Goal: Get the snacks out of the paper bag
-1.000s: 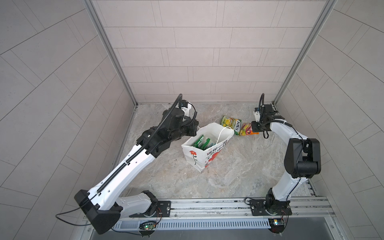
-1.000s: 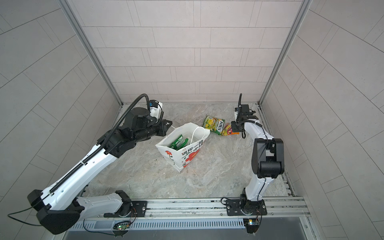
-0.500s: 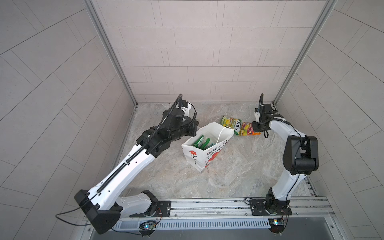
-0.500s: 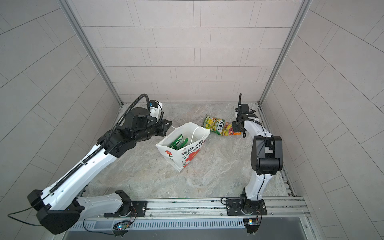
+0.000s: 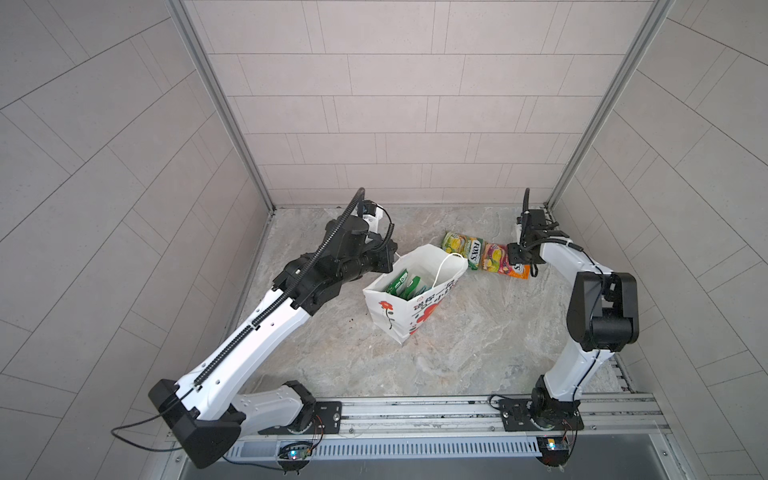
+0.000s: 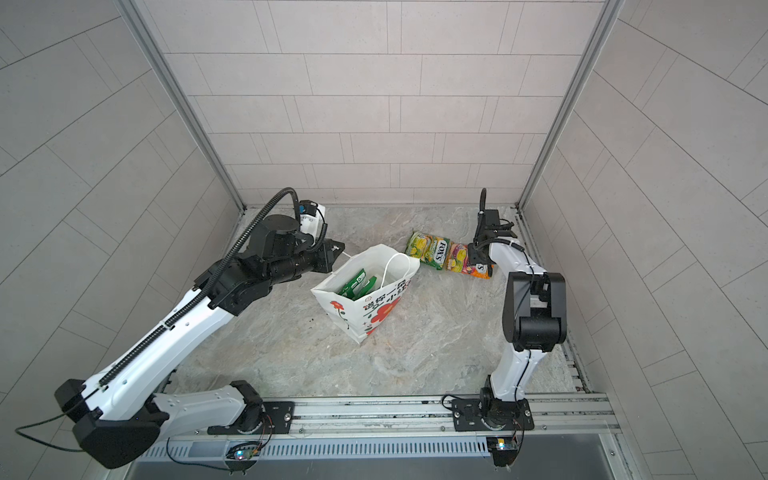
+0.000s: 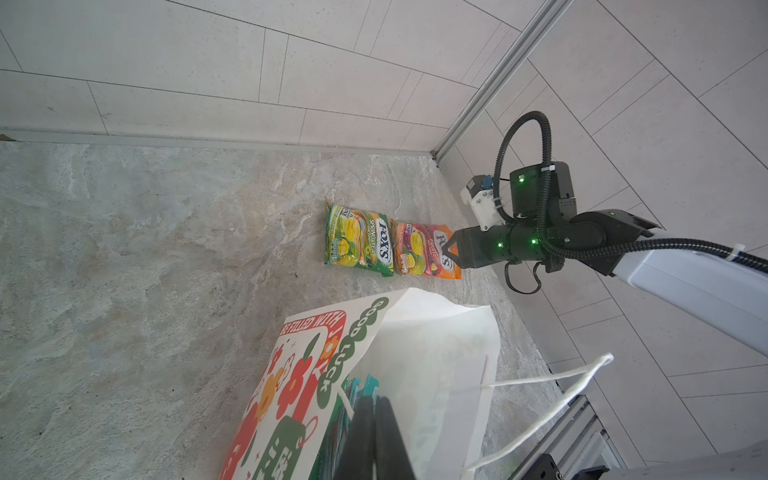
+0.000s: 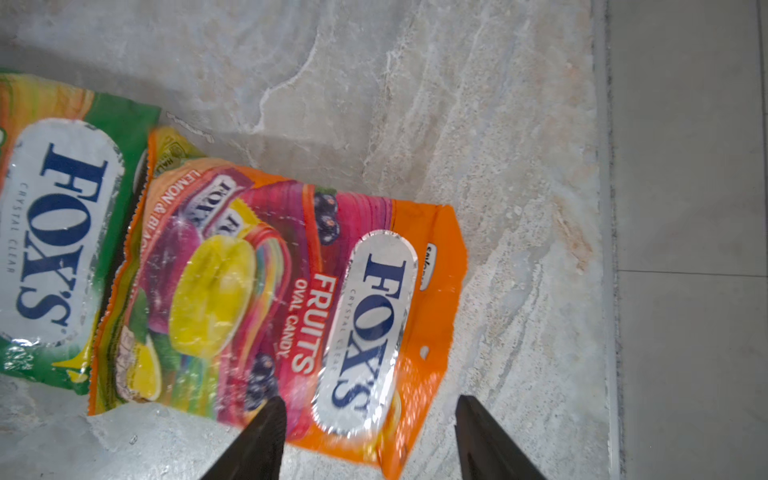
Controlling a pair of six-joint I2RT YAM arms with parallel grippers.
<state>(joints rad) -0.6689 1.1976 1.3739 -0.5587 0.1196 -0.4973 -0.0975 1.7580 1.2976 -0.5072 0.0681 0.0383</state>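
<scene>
The white paper bag [image 5: 399,307] [image 6: 365,309] stands tilted mid-floor, mouth open. Green and teal snacks [image 5: 405,286] [image 6: 357,284] [image 7: 361,384] stick up inside it. My left gripper [image 6: 338,253] [image 7: 374,405] is at the bag's far rim, shut on one cord handle. Two more snacks lie flat behind the bag: a green-yellow packet [image 5: 461,247] [image 7: 359,241] [image 8: 54,232] and an orange-pink packet [image 5: 496,259] [image 7: 419,249] [image 8: 270,291]. My right gripper [image 5: 516,259] [image 8: 368,405] hangs open just over the orange-pink packet's end, one finger on each side.
The right wall's base [image 8: 602,208] runs close beside the right gripper. The bag's other cord handle [image 5: 446,266] [image 7: 582,374] loops loose over the mouth. A metal rail [image 5: 415,409] carrying both arm bases lines the front edge.
The right gripper has opened and let go of the orange-pink packet, which now lies on the floor. The left arm and the bag have not moved.
</scene>
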